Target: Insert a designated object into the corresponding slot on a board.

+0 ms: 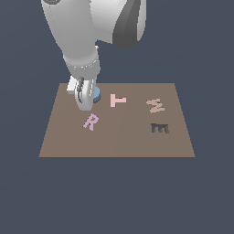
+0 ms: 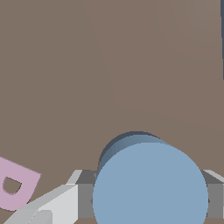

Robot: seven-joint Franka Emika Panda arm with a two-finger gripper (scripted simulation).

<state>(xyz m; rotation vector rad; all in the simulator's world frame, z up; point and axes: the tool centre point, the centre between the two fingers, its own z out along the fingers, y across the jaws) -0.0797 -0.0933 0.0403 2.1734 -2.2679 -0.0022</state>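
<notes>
1. Lying flat, face up, round, so showing no long axis and no heading: the disc (image 2: 150, 183), seen also as a blue edge (image 1: 96, 95) peeking out beside the fingers (image 1: 83, 101) in the exterior view.
2. Sitting over the board (image 1: 116, 141), at its far part toward the exterior view's left, just behind the R (image 1: 91, 122) and to the exterior view's left of the T (image 1: 117, 100).
3. Sitting between two grey fingers (image 2: 83, 199), one at each side of the disc in the wrist view, both seeming to touch its rim; gripping the disc, as far as can be judged.
4. Showing a plain light-blue top and a darker blue side wall in the wrist view; resting on the board or held just above it, not possible to tell which.
5. Showing as a dark crescent just beyond the disc in the wrist view: the circular hole, the rest hidden under the disc.
6. Holding, as another cutout: a dark E (image 1: 159, 128) recess toward the exterior view's right, nothing in it.
7. Lying just behind that recess: a tan, tilted M (image 1: 156, 106), about the board's own colour.
8. Lying on the board: a pink T on its side and a tilted lilac R, the latter's corner (image 2: 15, 185) also showing in the wrist view.
9. Lying flat on a dark blue-grey tabletop (image 1: 27, 196): the brown board.
</notes>
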